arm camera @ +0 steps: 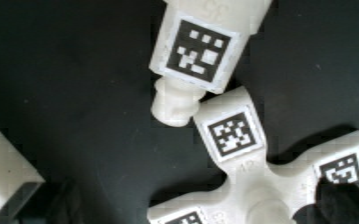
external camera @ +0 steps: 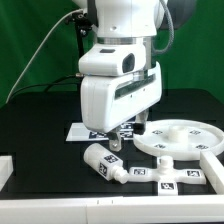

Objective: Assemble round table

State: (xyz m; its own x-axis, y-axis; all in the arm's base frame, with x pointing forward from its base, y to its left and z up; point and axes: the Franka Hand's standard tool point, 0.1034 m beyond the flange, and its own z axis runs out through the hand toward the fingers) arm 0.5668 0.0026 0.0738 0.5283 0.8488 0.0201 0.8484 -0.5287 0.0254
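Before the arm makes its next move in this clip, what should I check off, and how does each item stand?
1. Gripper empty: ok, nothing sits between its fingers in the wrist view.
2. Jaws open: ok, the fingers stand wide apart.
3. Leg free to grasp: ok, it lies on its side on the table, uncovered.
4. Leg clear of the cross base: cannot tell, its narrow end lies right beside one arm of the base, and any gap or contact is unclear.
5. Round top out of the way: ok, it lies flat toward the exterior view's right.
6. Height of the gripper above the parts: cannot tell.
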